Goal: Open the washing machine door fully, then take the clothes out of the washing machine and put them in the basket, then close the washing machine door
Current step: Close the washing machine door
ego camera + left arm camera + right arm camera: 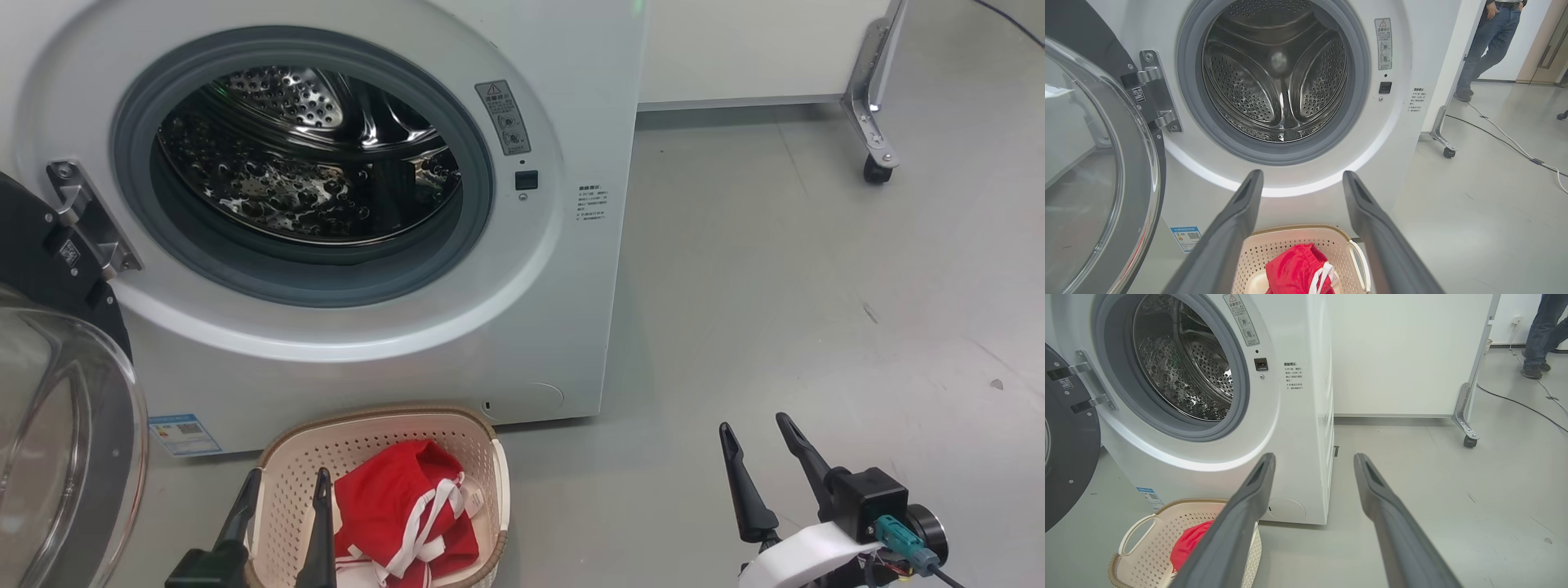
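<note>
Nearest, in front of the washer, the left gripper is being held well above the basket. Its two fingers are being pointed up towards the washer's front, and its jaws are being held wide apart. Off the washer's right front corner, over bare floor, the right gripper is being held in like manner, with its two fingers being pointed forward and slightly leftward and its jaws spread wide.

One basket is being seen on the floor just before the washer's base, below the opening. Its long axis is being seen to run left to right, the near side being cut off. One heap of red clothes is being carried in it, with white straps being shown on top; the number of garments cannot be told.

One door is being held open on its hinge at the washer's left, its glass bowl being turned rightward. One steel drum is being shown through the round opening.

Beyond the washer's right side, well apart from it, one person's legs are being seen.
</note>
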### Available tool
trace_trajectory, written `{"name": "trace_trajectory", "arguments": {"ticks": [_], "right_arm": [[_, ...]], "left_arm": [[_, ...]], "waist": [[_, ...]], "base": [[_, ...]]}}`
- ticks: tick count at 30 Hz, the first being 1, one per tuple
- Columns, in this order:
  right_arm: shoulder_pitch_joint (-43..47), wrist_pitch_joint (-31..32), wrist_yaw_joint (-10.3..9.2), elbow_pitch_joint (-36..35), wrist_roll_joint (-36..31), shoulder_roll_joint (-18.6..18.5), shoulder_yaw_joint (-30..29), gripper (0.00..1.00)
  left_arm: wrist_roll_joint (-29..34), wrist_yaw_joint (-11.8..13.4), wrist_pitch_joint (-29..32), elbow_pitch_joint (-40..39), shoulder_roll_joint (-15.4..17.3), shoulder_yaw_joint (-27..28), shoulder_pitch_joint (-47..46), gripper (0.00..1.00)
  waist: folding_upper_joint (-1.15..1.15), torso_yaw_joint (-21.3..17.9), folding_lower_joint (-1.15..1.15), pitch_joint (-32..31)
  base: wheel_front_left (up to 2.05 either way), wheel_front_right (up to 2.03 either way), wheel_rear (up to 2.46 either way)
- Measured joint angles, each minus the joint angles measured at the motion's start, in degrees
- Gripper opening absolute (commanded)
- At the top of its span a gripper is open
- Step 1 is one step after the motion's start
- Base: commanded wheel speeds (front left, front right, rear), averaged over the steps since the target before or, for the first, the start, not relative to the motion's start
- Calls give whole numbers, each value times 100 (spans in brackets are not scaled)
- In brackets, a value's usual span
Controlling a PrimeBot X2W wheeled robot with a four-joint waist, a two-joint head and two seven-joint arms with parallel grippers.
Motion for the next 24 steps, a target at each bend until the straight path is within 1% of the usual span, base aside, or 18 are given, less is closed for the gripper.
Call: {"name": "trace_trajectory", "arguments": {"ticks": [11,24], "right_arm": [[0,0,-1,-8,3,1,4,100],[0,0,-1,-14,5,0,18,100]], "left_arm": [[16,23,49,-140,0,1,49,100],[43,25,155,-280,4,-38,77,100]], "waist": [[0,3,0,-8],[0,0,0,-5]], "base": [[-68,68,0],[-100,100,0]]}}
